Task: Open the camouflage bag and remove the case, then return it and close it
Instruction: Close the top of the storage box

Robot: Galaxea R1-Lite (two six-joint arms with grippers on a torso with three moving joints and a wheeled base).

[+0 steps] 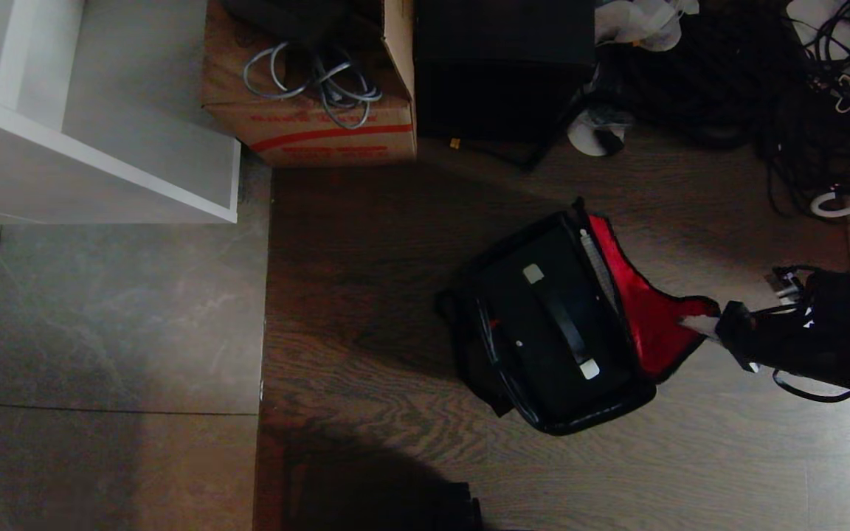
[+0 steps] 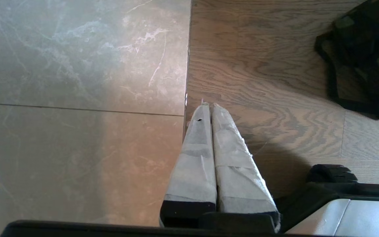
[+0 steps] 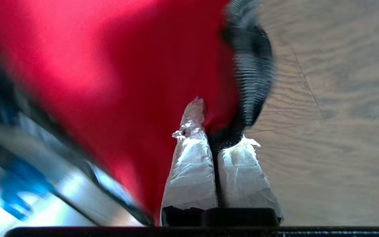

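Observation:
The camouflage bag [image 1: 543, 332] lies open on the wooden floor, and its camouflage side [image 2: 364, 65] also shows in the left wrist view. Its lid [image 1: 639, 295], lined in red [image 3: 127, 65], is lifted over to the right. My right gripper [image 1: 705, 324] is shut on the lid's black edge [image 3: 252, 79], with the taped fingertips [image 3: 192, 112] pinching it. Inside the bag rests the black case [image 1: 558, 332], with a handle and pale latches. My left gripper [image 2: 209, 105] is shut and empty, hanging over the seam between tile and wood, away from the bag.
A cardboard box [image 1: 314, 110] with grey cables and a plain black box [image 1: 502, 66] stand behind the bag. A white shelf unit [image 1: 93, 147] is at the back left. Tangled black cables [image 1: 823, 88] fill the back right. Grey tile floor [image 1: 100, 317] lies to the left.

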